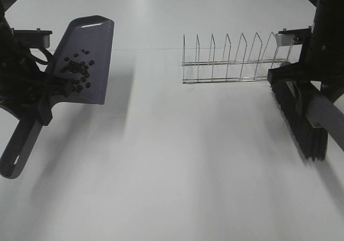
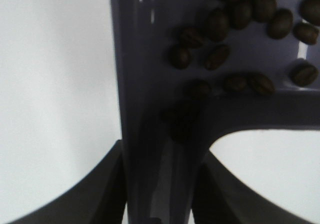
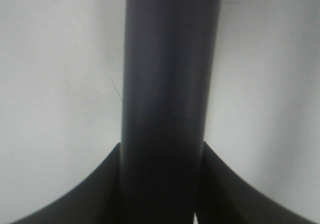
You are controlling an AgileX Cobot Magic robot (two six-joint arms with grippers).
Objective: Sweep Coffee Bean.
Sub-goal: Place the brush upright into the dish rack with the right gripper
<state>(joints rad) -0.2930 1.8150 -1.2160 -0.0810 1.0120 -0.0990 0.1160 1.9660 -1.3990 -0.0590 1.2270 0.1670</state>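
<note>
A grey-purple dustpan is held raised at the left of the table, with the coffee beans lying in it near its handle end. The beans show close up in the left wrist view. My left gripper is shut on the dustpan's handle. My right gripper is shut on the handle of a brush with black bristles, at the right edge of the table. No beans show on the table.
A wire dish rack stands on the white table at the back centre-right, just left of the brush. The dustpan handle's end sticks out towards the front left.
</note>
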